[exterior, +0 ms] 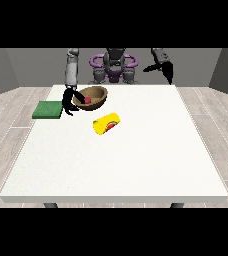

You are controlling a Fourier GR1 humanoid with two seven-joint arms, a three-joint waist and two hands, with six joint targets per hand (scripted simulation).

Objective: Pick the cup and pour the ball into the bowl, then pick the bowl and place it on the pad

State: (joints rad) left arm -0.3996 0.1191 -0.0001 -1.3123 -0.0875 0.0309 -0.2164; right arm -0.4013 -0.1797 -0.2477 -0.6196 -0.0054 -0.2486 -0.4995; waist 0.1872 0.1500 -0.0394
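Hand at view's left (67, 103) seen at near rim of brown wooden bowl (91, 97), fingers curled at rim, apparently clamped on it; red ball (87, 100) held inside bowl; yellow cup (106, 123) left lying on its side on white table (136, 165), near bowl; green pad (47, 109) just beside hand; hand at view's right (166, 71) raised clear, finger state cannot be told; bowl judged rigid, light, best taken by rim and kept level.

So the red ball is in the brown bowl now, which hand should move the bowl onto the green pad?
The robot's right hand, at the view's left: it is already at the brown wooden bowl's rim, beside the green pad. The other hand is raised past the table's far corner.
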